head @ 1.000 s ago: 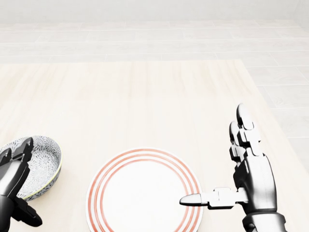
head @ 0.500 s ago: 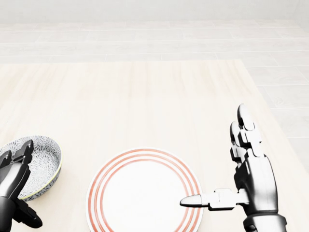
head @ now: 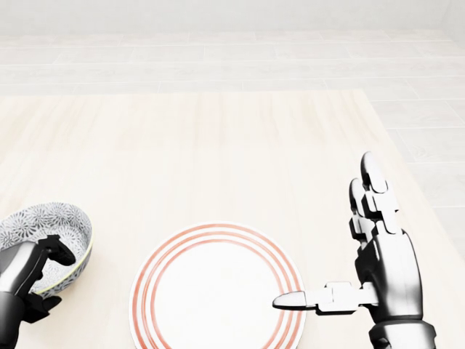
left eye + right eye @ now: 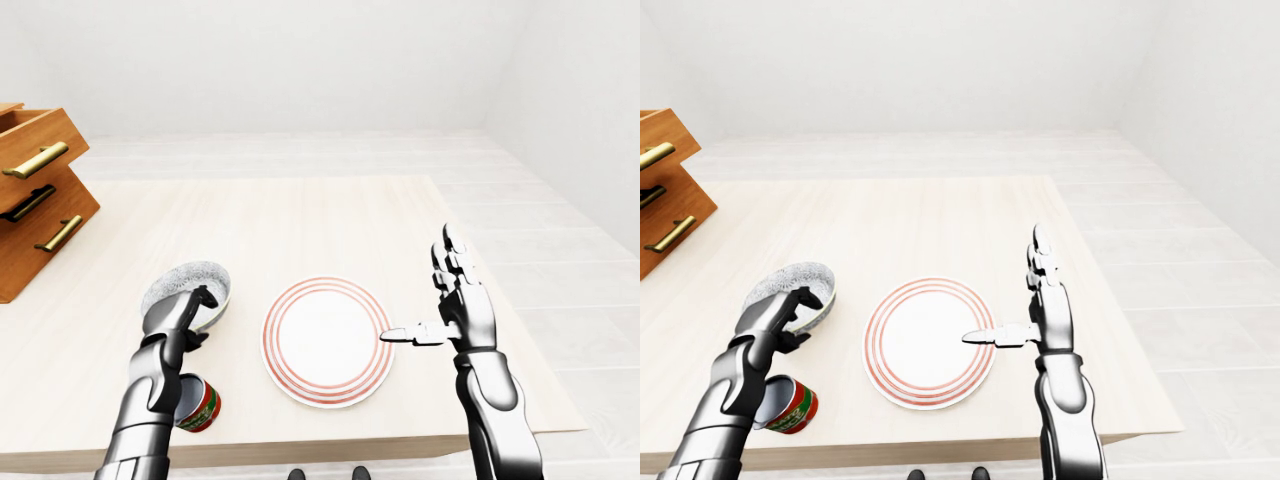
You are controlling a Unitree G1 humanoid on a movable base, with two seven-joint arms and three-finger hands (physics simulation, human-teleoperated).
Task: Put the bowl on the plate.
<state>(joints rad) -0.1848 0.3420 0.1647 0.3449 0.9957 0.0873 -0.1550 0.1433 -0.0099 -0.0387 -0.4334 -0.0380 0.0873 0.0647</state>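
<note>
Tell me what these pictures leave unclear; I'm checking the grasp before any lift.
Bowl: near rim and underside covered by the left hand in every view; table contact unclear.
Can: label too small to read, partly under the left arm, eye views.
Plate: bottom edge cut off in head view.
Drawer unit: cut by eye views' left edge.

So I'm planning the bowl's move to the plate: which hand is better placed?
Left. The left hand is closed on the bowl, beside the plate; the right hand stands open at the plate's other side.
</note>
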